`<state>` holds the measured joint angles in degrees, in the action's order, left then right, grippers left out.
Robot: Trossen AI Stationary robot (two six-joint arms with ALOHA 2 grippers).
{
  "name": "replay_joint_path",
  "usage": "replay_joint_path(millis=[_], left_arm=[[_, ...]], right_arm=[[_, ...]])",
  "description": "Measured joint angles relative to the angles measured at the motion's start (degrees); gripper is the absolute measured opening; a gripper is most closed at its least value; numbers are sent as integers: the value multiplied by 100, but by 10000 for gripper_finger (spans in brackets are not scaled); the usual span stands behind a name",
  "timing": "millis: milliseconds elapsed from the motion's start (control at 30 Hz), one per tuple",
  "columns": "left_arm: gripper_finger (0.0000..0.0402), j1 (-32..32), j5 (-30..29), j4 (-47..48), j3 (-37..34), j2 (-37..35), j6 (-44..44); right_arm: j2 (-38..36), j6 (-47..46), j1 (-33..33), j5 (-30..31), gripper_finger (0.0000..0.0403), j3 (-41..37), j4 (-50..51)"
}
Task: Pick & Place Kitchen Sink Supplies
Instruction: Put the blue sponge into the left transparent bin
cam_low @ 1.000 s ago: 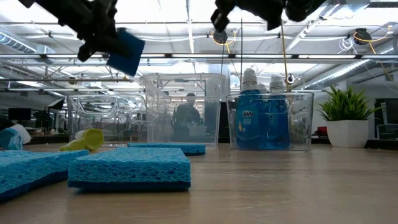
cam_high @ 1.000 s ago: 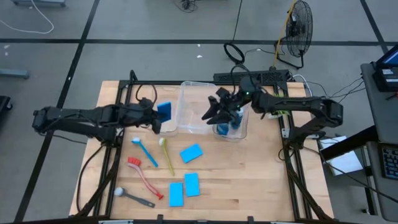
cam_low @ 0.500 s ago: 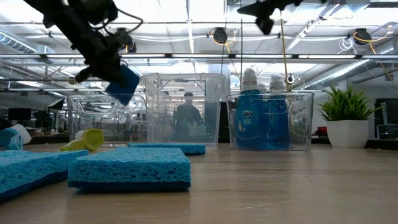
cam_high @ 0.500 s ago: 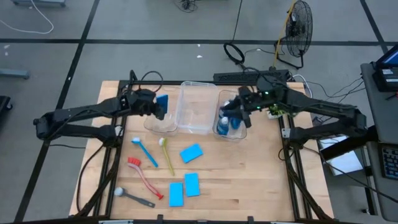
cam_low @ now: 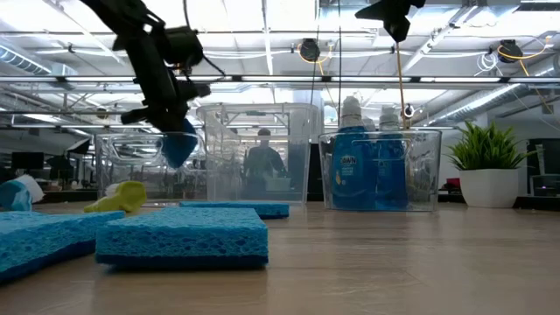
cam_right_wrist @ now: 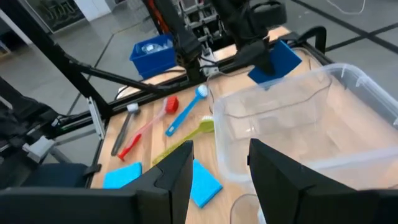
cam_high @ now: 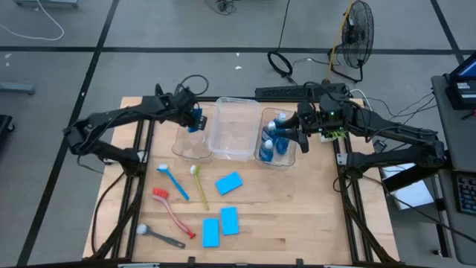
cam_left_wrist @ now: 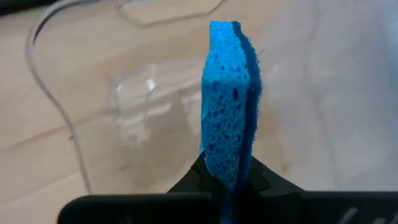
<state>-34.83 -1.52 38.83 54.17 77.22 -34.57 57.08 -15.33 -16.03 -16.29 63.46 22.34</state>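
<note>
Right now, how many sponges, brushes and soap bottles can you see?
Sponges: 4, three on the table, one in the left gripper
Brushes: 4, blue, yellow-green, red, grey-black
Bottles: about 4 visible in the bin
Total: about 12

You get bright, even overhead light; shadows on the table (cam_high: 297, 216) are faint. In the low view, ceiling lights (cam_low: 262, 17) glare white and the nearest sponge (cam_low: 184, 234) looks soft. The left wrist view blurs the bin (cam_left_wrist: 93, 99) behind its sponge (cam_left_wrist: 227, 106).
</note>
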Motion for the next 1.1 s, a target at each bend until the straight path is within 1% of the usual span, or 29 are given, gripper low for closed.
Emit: replay_joint_path(millis=[100,167,500,733,833,1100], left_arm=[[9,-97,32,406,209,302,4],[9,-137,117,514,258,457,-6],[8,-429,177,507,267,912,-162],[8,-606,574,294,267,1313,-94],[8,-642,758,227,267,1379,-25],[16,-680,785,51,267,1369,133]], right_arm=[[2,-27,0,0,141,-8,146],[2,-42,0,7,141,-11,177],[2,-46,0,17,141,-236,193],[4,-194,0,7,141,-495,-167],[2,-197,0,5,141,-512,-220],[2,-199,0,2,141,-516,-425]])
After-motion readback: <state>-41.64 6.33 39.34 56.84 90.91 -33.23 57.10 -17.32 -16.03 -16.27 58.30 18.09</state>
